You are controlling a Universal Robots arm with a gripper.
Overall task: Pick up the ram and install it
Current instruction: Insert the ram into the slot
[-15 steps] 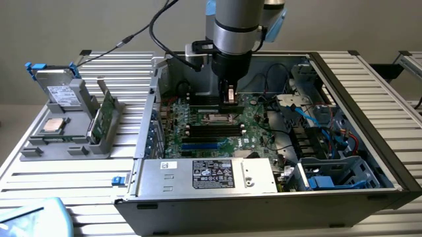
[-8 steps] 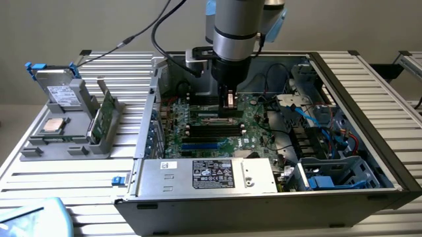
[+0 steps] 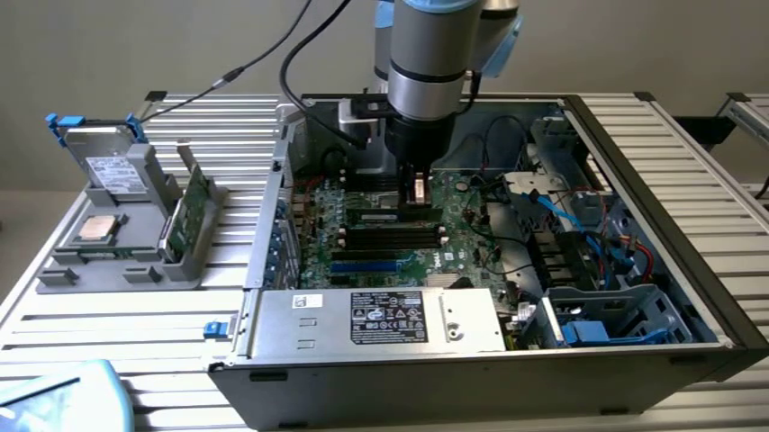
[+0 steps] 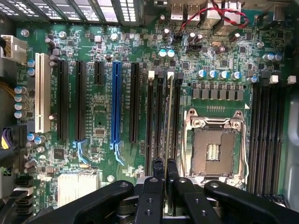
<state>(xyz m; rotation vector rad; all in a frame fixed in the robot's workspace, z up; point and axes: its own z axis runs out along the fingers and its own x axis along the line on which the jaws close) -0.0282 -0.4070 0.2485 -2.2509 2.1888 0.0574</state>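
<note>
Black two-finger gripper (image 4: 163,170) is clenched on the ram (image 4: 169,116), a long thin green circuit-board stick. In the wrist view it shows edge-on, running straight out ahead of the fingertips; in the exterior view it lies just beneath the gripper (image 3: 416,193), with the ram (image 3: 384,216) showing its white label. The hand is low inside the open grey metal computer case (image 3: 673,225), over the large green motherboard (image 4: 98,121). The stick's edge runs parallel to the row of long black memory slots (image 4: 156,121), which lie directly under the hand. The square metal processor socket (image 4: 212,149) is just to one side of the fingers. Judged step: seating the ram in its slot. I cannot tell whether the lower edge has entered the slot or hovers just above it. To do this well, keep the stick upright and true to the slot's line, with no twist about the grip. Press straight down with the load even along the length, since a tilt would jam one end first. The slot's end latches are too small to read.
</note>
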